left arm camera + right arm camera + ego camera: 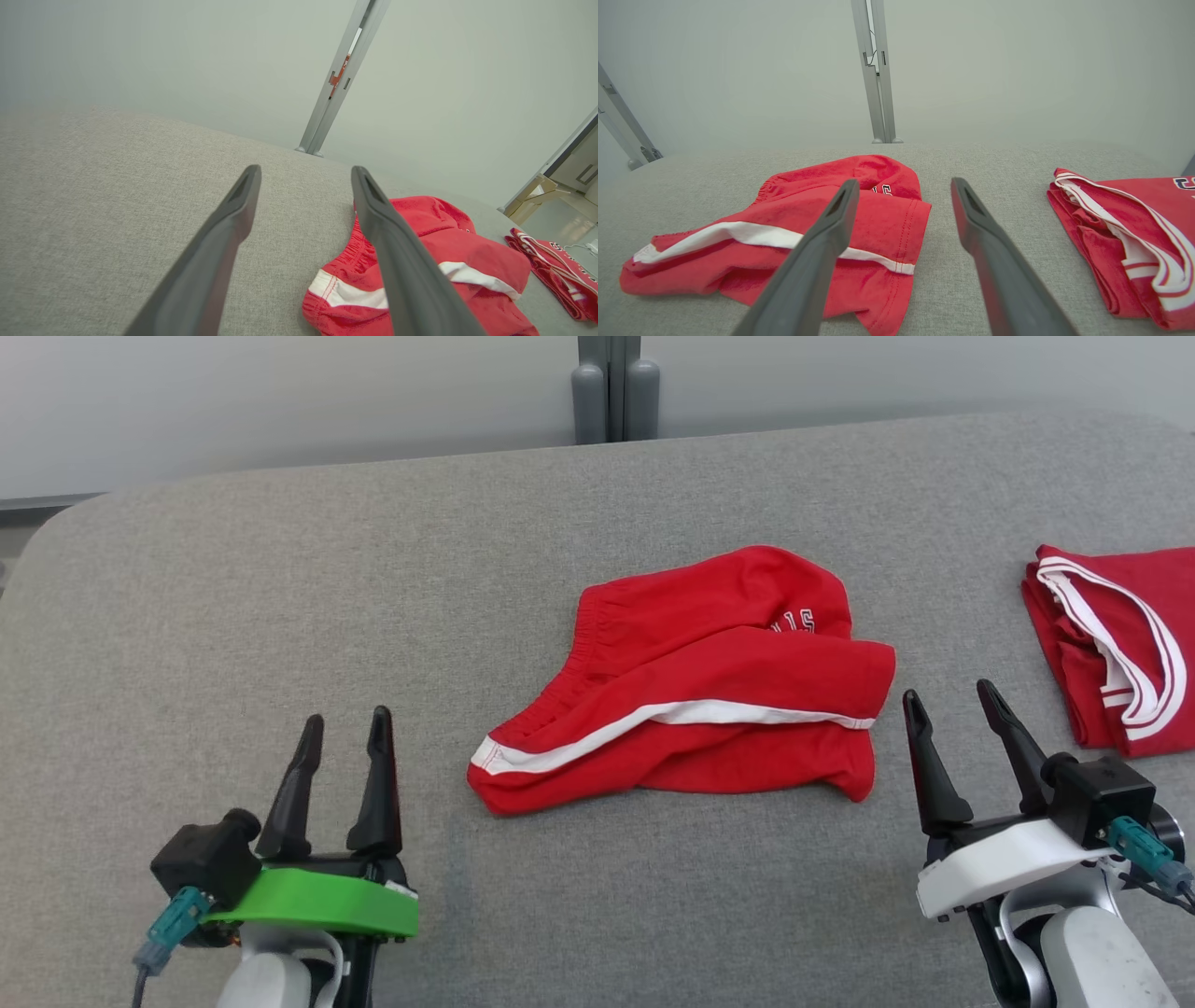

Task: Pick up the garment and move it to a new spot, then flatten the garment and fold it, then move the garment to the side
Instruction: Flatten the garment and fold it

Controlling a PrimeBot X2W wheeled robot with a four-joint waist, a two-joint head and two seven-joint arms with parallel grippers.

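A pair of red shorts point(700, 681) with a white side stripe lies crumpled in the middle of the grey padded table point(280, 579). The shorts point(439, 261) sit right of my left fingers in the left wrist view, and the same shorts point(794, 233) lie left of centre in the right wrist view. My left gripper point(344, 728) hovers open at the lower left, well apart from the cloth. My right gripper point(952, 698) is open at the lower right, just beside the shorts' right hem, holding nothing.
A second red garment with white trim point(1116, 644) lies folded at the table's right edge, close to my right gripper. A grey metal post point(614, 387) stands behind the table's far edge. A pale wall runs behind it.
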